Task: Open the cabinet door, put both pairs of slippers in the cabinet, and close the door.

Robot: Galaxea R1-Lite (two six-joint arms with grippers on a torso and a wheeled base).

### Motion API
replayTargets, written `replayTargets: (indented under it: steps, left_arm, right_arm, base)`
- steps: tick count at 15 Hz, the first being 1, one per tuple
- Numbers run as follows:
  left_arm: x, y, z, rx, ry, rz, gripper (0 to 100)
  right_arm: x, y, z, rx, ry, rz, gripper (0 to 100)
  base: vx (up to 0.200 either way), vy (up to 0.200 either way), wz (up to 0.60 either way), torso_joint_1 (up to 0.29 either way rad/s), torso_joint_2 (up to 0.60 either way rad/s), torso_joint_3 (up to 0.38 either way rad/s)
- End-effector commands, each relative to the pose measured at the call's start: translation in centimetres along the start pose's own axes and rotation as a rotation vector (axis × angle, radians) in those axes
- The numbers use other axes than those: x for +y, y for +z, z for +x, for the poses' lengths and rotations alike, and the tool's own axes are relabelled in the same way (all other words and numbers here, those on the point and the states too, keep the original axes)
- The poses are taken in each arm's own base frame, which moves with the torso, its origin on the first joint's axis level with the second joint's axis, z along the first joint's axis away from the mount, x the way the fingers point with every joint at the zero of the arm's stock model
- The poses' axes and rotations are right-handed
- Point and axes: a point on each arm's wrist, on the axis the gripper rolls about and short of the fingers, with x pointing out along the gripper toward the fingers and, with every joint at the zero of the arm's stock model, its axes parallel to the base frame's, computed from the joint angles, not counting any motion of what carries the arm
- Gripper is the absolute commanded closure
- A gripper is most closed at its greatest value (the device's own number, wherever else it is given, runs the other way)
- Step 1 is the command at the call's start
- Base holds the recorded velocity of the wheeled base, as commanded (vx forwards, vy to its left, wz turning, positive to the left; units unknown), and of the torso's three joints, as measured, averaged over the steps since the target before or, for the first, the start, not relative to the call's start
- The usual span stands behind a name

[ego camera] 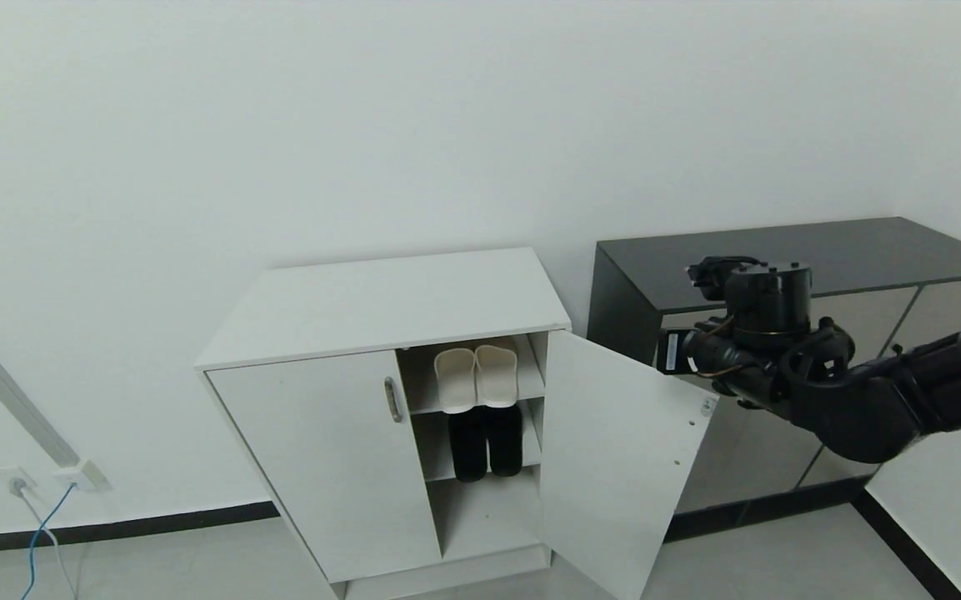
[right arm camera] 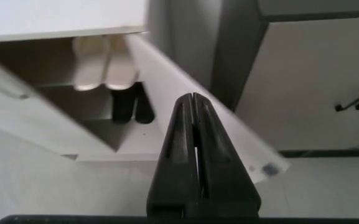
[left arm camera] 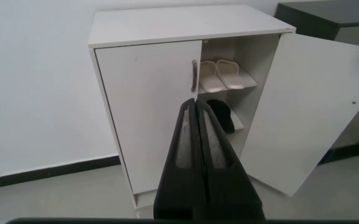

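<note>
The white cabinet (ego camera: 380, 304) stands against the wall with its right door (ego camera: 613, 450) swung open and its left door (ego camera: 322, 450) closed. A white pair of slippers (ego camera: 476, 377) lies on the top shelf, a black pair (ego camera: 487, 440) on the shelf below. My right gripper (ego camera: 673, 354) is shut and holds nothing, just behind the open door's outer top edge. In the right wrist view my right gripper (right arm camera: 193, 98) points at the door (right arm camera: 167, 74) and the slippers (right arm camera: 101, 62). My left gripper (left arm camera: 195, 102) is shut and holds nothing, some way in front of the cabinet (left arm camera: 148, 106).
A dark sideboard (ego camera: 822, 250) stands right of the cabinet, close behind the open door and my right arm. A wall socket with cables (ego camera: 22, 483) sits low on the left. Bare floor lies in front of the cabinet.
</note>
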Motion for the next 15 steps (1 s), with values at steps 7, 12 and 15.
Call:
replayTargets:
  steps: [7, 12, 15]
  left_arm:
    - [0.0, 0.0, 0.0, 0.001, 0.000, -0.001, 100]
    - [0.0, 0.0, 0.0, 0.001, 0.000, -0.001, 100]
    - [0.0, 0.0, 0.0, 0.001, 0.000, -0.002, 100]
  right_arm:
    - [-3.6, -4.7, 7.9, 0.120, -0.076, 0.019, 100]
    - [-3.2, -5.0, 6.9, 0.139, -0.065, 0.013, 100]
    - [-1.0, -5.3, 4.0, 0.167, -0.009, -0.007, 100]
  base:
    - [0.000, 0.000, 0.00, 0.000, 0.00, 0.000]
    - [0.000, 0.000, 0.00, 0.000, 0.00, 0.000]
    - [0.000, 0.000, 0.00, 0.000, 0.00, 0.000]
